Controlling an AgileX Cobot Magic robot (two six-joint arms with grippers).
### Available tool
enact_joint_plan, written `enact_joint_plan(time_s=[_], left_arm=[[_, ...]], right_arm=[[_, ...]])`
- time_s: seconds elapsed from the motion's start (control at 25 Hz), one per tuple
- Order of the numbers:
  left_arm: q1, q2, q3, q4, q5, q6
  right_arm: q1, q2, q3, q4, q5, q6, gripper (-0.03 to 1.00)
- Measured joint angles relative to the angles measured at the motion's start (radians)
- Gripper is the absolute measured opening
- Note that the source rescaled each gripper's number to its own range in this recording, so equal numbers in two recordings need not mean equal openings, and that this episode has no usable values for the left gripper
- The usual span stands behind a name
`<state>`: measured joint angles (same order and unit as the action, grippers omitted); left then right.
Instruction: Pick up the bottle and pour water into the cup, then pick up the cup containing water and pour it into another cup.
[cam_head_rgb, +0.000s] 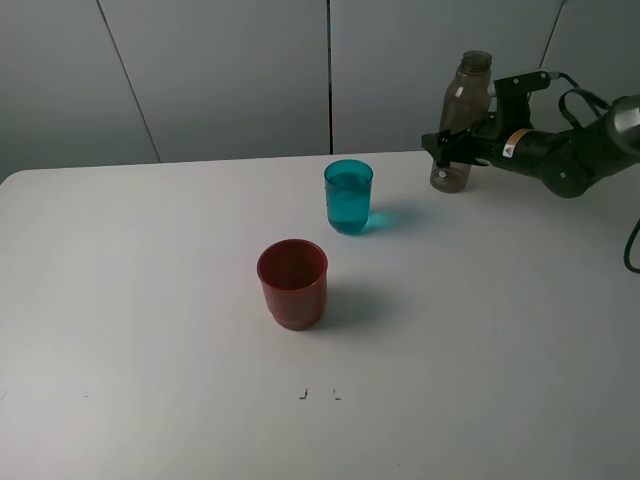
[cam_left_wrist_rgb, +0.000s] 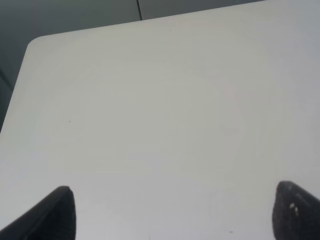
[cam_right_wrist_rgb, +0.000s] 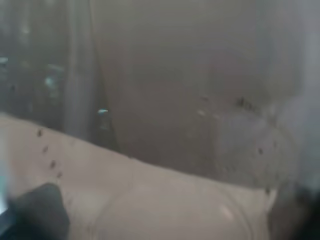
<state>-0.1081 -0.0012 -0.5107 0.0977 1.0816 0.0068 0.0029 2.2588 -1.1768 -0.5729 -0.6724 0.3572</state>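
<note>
Two claws, both spread. Your R claw (cam_head_rgb: 447, 150) sits at the far right of the table (cam_head_rgb: 150, 300), jaws apart w/ the bottle (cam_head_rgb: 462, 110) between them at mid-height. In the right wrist view the dark fingertips (cam_right_wrist_rgb: 40, 212) sit out at the frame edges, the smoky bottle wall fills the space between, and a strip of table shows between one tip and the bottle, so it's not pinched. The bottle stands upright on its base, near the back edge, neck clear above the claw. Nearer the middle and well apart from the bottle you've got the cup (cam_head_rgb: 348, 197), teal, upright, w/ a liquid line showing near its rim. In front of it and a bit left, apart from it, stands another cup (cam_head_rgb: 292, 282), dark red, upright, mouth up; can't tell what's inside. Your L claw (cam_left_wrist_rgb: 172, 215) appears only in its own wrist view: tips wide apart, bare white tabletop between them, holding nothing.
</note>
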Motion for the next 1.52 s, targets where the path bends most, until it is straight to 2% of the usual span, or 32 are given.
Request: enact_joint_plan(time_s=[0.4,0.6,0.76,0.88,1.08,1.36,1.52], left_arm=[[0.0,0.0,0.0,0.0,0.0,0.0],[0.0,0.0,0.0,0.0,0.0,0.0],[0.0,0.0,0.0,0.0,0.0,0.0],[0.0,0.0,0.0,0.0,0.0,0.0],[0.0,0.0,0.0,0.0,0.0,0.0],[0.0,0.0,0.0,0.0,0.0,0.0],[0.0,0.0,0.0,0.0,0.0,0.0]], right_arm=[[-0.003,-0.109,0.166,-0.013,0.123,0.0,0.99],[-0.003,-0.177,0.274,-0.019,0.132,0.0,0.99],[-0.003,-0.214,0.353,-0.081,0.13,0.014,0.99],[-0.003,-0.219,0.404,-0.169,0.097,0.042,0.99],[0.009,-0.219,0.43,-0.3,-0.009,0.046,0.99],[0.053,-0.191,0.43,-0.305,-0.091,-0.039,0.99],[0.089,-0.145,0.405,-0.287,-0.101,-0.069,0.99]])
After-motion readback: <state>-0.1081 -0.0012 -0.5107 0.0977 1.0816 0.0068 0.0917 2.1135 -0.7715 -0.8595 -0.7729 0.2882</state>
